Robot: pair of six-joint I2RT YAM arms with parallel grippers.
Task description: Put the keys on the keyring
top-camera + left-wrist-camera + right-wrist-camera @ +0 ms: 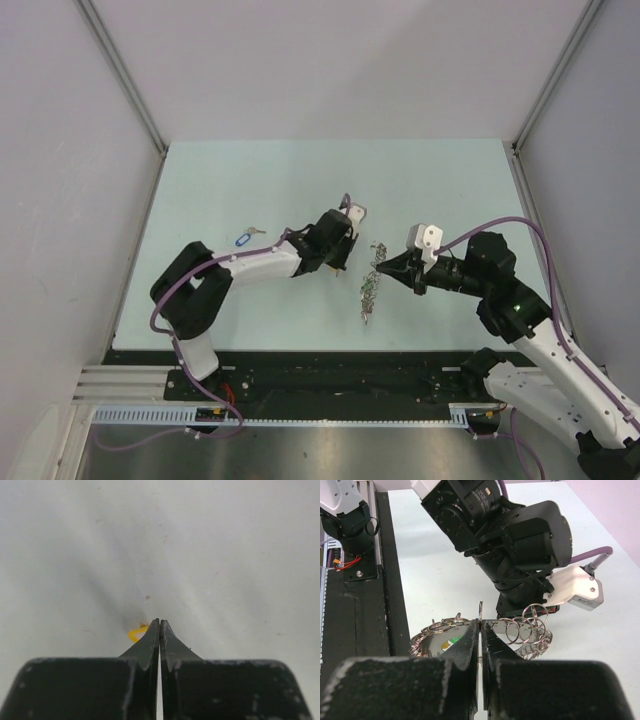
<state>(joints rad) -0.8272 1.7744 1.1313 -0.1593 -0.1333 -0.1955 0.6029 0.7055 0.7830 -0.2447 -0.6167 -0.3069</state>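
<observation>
Although both arms meet over the middle of the pale green bench, little of the job looks done. The right hand is clenched on the keyring. It pinches a thin wire loop that stands upright between its tips, and the crowded rings and keys sag to either side in the air. The left hand is clenched too, tips down close to the surface just beside the keyring. A yellow sliver peeks from behind one finger, but I cannot tell whether it is gripped or only lying there. One blue-tagged key lies well apart, on the far side of the left arm, untouched. My reading is that the ring is being steadied for loading. A green tag can be seen on the ring, and the blue-tagged key at least is left to fetch and fit.
</observation>
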